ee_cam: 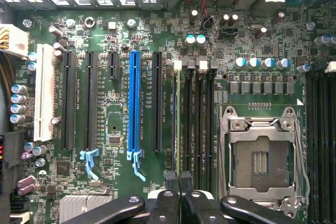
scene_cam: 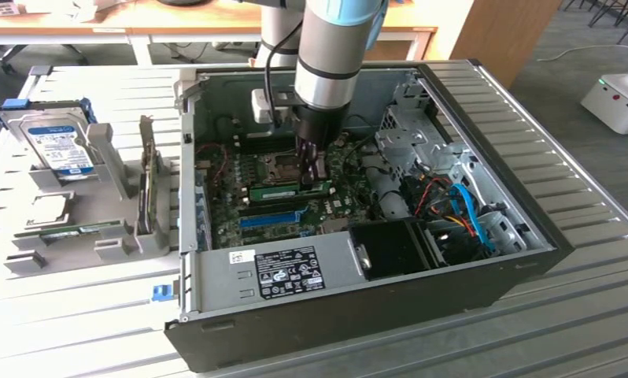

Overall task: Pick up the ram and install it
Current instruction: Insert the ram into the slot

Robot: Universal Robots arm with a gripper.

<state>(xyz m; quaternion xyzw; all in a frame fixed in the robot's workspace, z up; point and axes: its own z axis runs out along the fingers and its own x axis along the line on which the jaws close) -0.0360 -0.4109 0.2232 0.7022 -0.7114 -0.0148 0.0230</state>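
slatted desk is carrying an open computer case; mid-frame, fingers are pinching the ram upright, apparently seating it squarely.

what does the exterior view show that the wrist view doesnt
Exterior view adds: the arm, the whole case, the hard drive in its gray holder at the exterior view's left, and the ram by the arm's tip. Wrist view adds: the white slot and a row of capacitors. Both: the motherboard, blue slot, empty CPU socket, and the gripper, jaws closed.
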